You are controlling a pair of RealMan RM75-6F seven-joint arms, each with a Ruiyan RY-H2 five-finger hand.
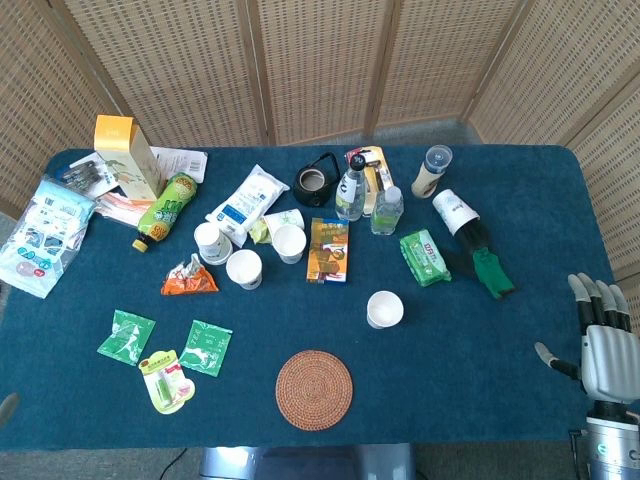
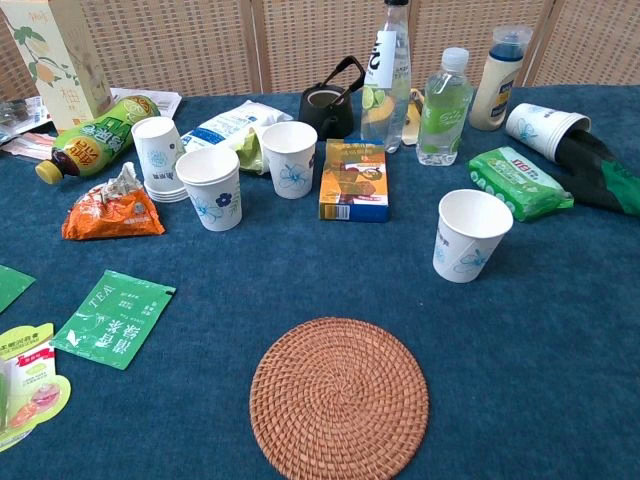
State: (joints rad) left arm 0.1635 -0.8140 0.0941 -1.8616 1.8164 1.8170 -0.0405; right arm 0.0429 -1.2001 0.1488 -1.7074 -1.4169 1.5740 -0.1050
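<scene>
My right hand [image 1: 605, 345] hovers off the blue table's [image 1: 500, 400] right front corner, fingers stretched apart and holding nothing. Nearest to it is a dark green bag [image 1: 487, 265] with a tipped paper cup [image 1: 455, 211] at its mouth. A lone paper cup [image 1: 384, 309] [image 2: 471, 235] stands upright mid-table, and a round woven coaster [image 1: 314, 389] [image 2: 339, 397] lies in front of it. A grey sliver [image 1: 5, 405] at the lower left edge may be my left hand, too little of it showing to judge. The chest view shows neither hand.
Behind the lone cup lie a green wipes pack [image 1: 425, 257], a tea box [image 1: 329, 250], two bottles [image 1: 351, 188], a black teapot [image 1: 314, 182] and more cups [image 1: 244, 268]. An orange packet [image 1: 188, 278], green sachets [image 1: 206, 347] and a green bottle [image 1: 165, 208] lie left.
</scene>
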